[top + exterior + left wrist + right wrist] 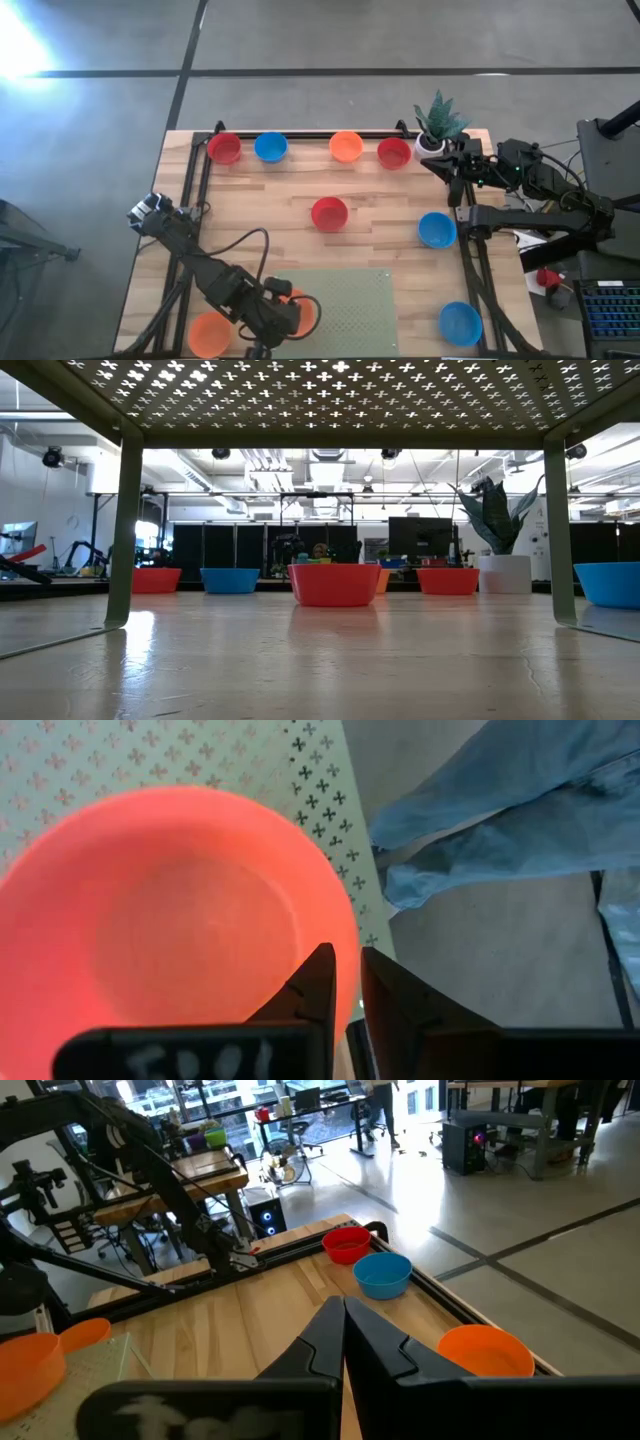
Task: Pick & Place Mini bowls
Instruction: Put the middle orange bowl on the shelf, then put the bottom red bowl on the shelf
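Left end effector [345,982] on orange bowl [170,910]

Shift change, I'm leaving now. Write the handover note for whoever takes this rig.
Left gripper slightly open astride orange bowl's rim, over the green perforated platform.
Right gripper shut, empty, waiting by the plant pot.
Second orange bowl beside the platform.
Far edge: red bowl, blue bowl, orange bowl, red bowl.
Centre red bowl mid-table; two blue bowls on the right.
Left: this bowl, then eight more, presumably.
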{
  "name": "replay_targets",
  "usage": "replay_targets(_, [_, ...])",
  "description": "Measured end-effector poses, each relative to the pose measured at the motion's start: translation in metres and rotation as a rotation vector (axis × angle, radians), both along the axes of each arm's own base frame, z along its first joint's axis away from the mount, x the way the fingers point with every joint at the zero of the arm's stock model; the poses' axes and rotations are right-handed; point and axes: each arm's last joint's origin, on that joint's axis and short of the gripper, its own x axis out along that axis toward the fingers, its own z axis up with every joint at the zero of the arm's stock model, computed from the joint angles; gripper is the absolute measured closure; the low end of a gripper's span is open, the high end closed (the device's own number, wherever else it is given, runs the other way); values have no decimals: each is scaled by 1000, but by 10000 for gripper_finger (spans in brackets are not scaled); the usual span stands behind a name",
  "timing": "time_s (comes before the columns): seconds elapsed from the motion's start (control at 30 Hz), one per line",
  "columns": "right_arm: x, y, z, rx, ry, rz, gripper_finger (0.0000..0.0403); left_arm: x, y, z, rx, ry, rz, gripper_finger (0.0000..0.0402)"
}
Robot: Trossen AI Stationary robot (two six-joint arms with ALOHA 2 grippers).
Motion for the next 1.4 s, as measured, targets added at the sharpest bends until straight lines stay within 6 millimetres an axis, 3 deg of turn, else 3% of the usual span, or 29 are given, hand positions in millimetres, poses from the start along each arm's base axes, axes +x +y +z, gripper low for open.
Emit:
replay_targets(0.37, [0,0,0,0,0,0,394,0,0,1,-18,13,34,351])
replay_targets(0.6, [0,0,0,0,0,0,394,-4,7,11,-39,-6,136,357])
replay_targets(0.93, [0,0,0,0,0,1,394,-13,25,35,45,-183,329,398])
replay_targets(1.4, [0,1,0,3,-1,22,394,-38,65,74,301,-519,709,399])
